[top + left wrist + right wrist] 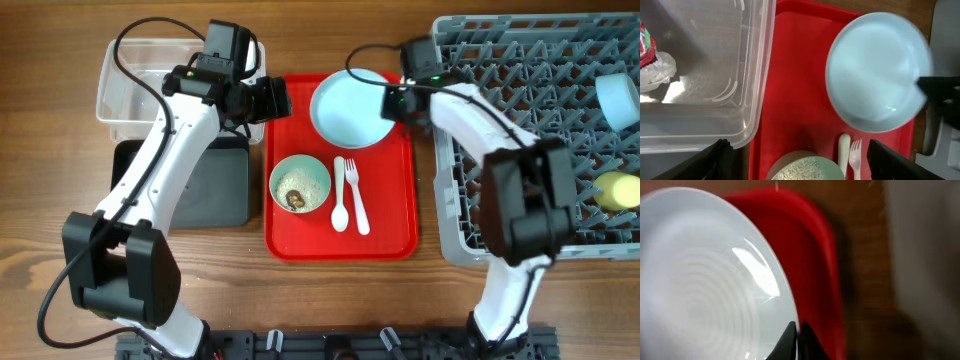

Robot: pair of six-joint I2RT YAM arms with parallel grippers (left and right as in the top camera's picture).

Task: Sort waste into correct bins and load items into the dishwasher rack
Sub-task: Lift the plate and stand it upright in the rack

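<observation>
One light blue plate on red tray: we are pinching its rim, right gripper, presumably for racking; left gripper hanging spread, empty.

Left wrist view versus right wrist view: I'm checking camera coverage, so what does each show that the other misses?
Only the left wrist: the clear tub holding the wrapper, the pale green bowl, spoon and fork. Only the right wrist: concentric rings on the light blue plate. Both: that plate, the red tray and the right gripper at the plate's rim.
</observation>
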